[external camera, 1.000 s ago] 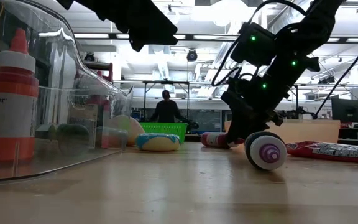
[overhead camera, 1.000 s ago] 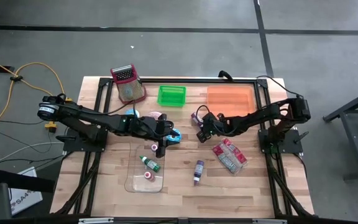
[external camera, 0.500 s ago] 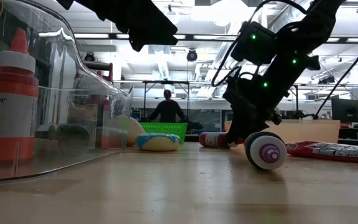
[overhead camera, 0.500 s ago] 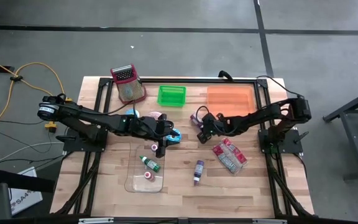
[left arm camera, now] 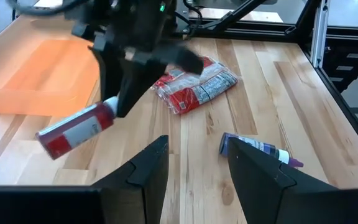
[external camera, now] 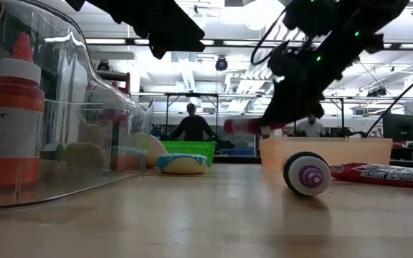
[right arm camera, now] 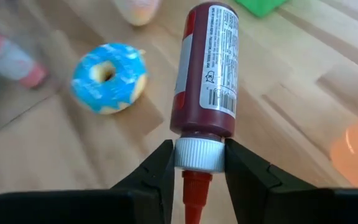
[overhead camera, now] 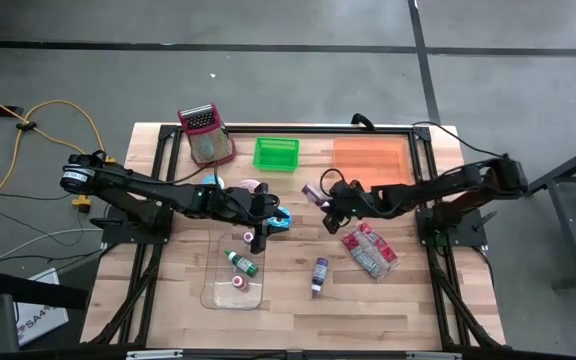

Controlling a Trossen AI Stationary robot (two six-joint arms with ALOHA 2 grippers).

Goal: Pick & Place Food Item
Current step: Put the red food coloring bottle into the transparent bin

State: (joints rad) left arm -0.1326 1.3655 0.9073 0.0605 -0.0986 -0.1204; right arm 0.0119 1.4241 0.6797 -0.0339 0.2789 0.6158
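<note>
A red sauce bottle (right arm camera: pixel 207 68) with a white cap hangs above the table's middle, also visible in the high view (overhead camera: pixel 313 190) and the low view (external camera: pixel 246 127). My right gripper (right arm camera: pixel 197 163) (overhead camera: pixel 326 198) is shut on it. A blue-iced donut (right arm camera: pixel 109 78) (overhead camera: pixel 280 221) lies flat on the wood to its left. My left gripper (left arm camera: pixel 194 168) (overhead camera: pixel 266 218) hovers just by the donut, open, with nothing between its fingers. My right gripper pinches the bottle's white cap (right arm camera: pixel 197 154) between its two fingers, one on each side. The red nozzle points back toward the wrist and the body sticks out ahead of the fingers. The bottle is lifted clear of the table, lying nearly level.
A purple bottle (overhead camera: pixel 319 275) and a red packet (overhead camera: pixel 368 250) lie near the front right. An orange bin (overhead camera: pixel 368 160) and a green basket (overhead camera: pixel 276 153) stand at the back. A clear tray (overhead camera: pixel 233 270) with small bottles lies front left. A person (external camera: pixel 191 125) stands far behind the table.
My right gripper has risen and tipped toward level, still shut on the cap. The red bottle, which lay on the table, is now lifted clear and hangs nearly level above it.
</note>
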